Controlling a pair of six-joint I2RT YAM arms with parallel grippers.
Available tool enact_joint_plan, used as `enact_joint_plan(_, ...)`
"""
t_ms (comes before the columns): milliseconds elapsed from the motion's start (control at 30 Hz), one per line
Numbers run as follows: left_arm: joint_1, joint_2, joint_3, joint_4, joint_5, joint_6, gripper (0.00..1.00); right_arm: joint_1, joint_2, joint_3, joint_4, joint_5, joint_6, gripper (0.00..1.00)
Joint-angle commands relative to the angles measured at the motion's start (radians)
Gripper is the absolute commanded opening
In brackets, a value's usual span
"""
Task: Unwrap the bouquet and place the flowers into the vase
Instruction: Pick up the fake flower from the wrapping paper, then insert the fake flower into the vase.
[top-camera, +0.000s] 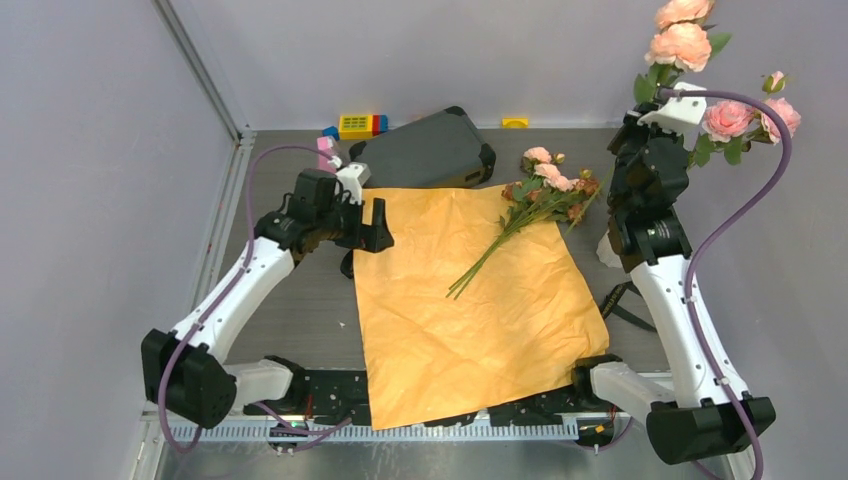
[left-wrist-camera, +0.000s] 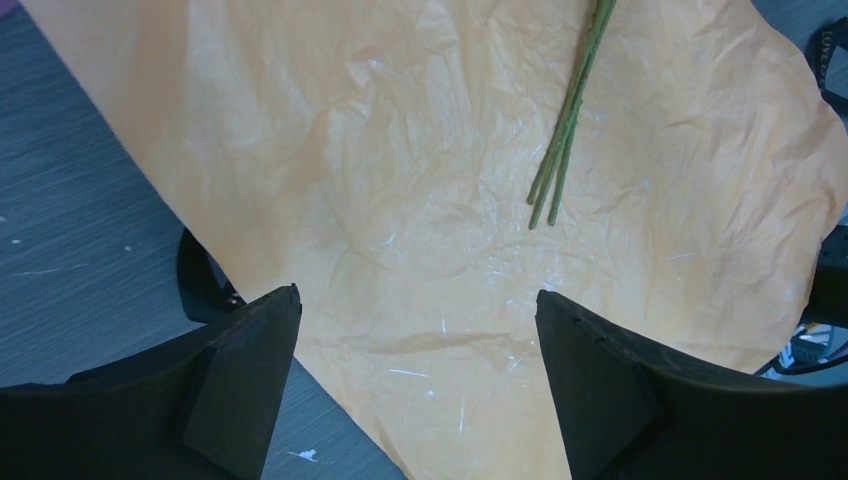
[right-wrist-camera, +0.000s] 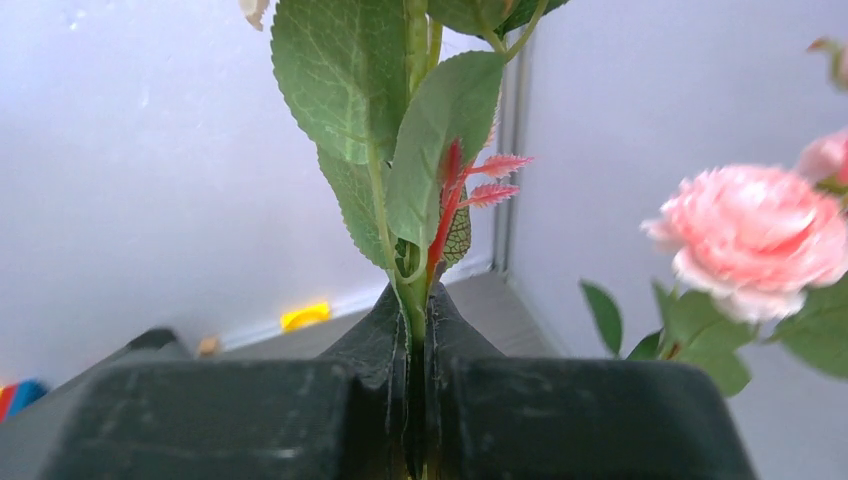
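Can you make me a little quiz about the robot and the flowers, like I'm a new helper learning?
1. True or false: the orange paper is rolled up into a cone.
2. Pick one: which gripper is pinching a leafy rose stem? A) the left gripper B) the right gripper
3. Fill in the blank: the small bunch of roses that is lying down rests on the ____.

Key: 1. False, it lies spread open. 2. B; the left gripper is open and holds nothing. 3. Orange paper.
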Motion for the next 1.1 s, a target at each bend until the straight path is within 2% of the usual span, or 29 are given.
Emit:
enact_joint_plan(0,0.008,-0.127,-0.011,0.002,-0.085,0.053,0.91,-0.045,0.055,0.054,0.263,0.009,-0.183,0.0)
enact_joint_plan(200,0.008,-0.205,-0.026,0.004,-0.16,0.073,0.91,-0.185,0.113,0.166,0.306,-0.051,-0.211,0.0)
enact_joint_plan(533,0.008,-0.242,-0.032,0.003,-0.19,0.076,0.91,-0.233,0.148,0.276,0.291,-0.089,-0.281,0.0)
enact_joint_plan(800,0.008,-0.244,-0.039,0.01,-0.17,0.072,0.91,-0.281,0.18,0.229,0.396,-0.083,-0.362,0.0)
enact_joint_plan(1067,0.008,-0.238,-0.043,0.011,-0.166,0.072,0.91,-0.322,0.202,0.17,0.455,-0.13,-0.344,0.0)
